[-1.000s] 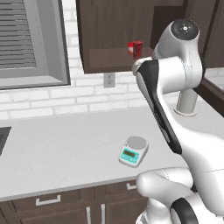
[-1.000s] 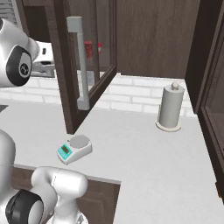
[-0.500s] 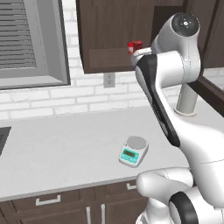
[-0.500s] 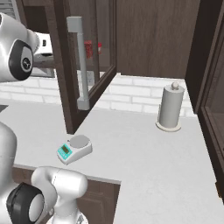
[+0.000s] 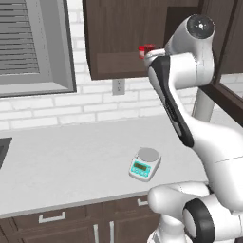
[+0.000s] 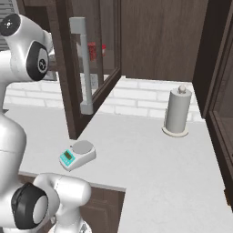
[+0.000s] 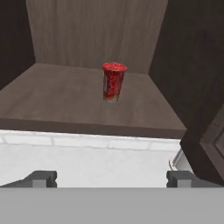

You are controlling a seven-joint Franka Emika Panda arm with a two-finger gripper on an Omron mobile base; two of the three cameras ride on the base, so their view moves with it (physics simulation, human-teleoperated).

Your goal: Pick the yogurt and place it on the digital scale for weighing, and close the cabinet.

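Observation:
The yogurt [image 7: 113,81], a dark red cup with a brighter red top, stands upright on the open cabinet's wooden shelf [image 7: 65,100]. It also peeks out beside my arm [image 5: 146,49] and shows through the glass door [image 6: 92,51]. My gripper [image 7: 111,179] is open, level with the shelf's front edge and well short of the yogurt, with nothing between its fingertips [image 7: 41,178]. The cabinet door [image 6: 98,59] with its long metal handle [image 6: 84,68] stands swung open. The digital scale [image 5: 144,163] sits bare on the counter, its platter [image 6: 83,146] behind its teal panel.
A paper towel holder [image 6: 176,112] stands at the back of the counter [image 6: 150,159] by the brick wall. A window with blinds [image 5: 33,42] lies to the left, an outlet [image 5: 117,86] under the cabinet. A second dark door edge [image 6: 218,91] stands far right.
My arm has swung a little closer to the open cabinet. The yogurt, scale and door have not moved.

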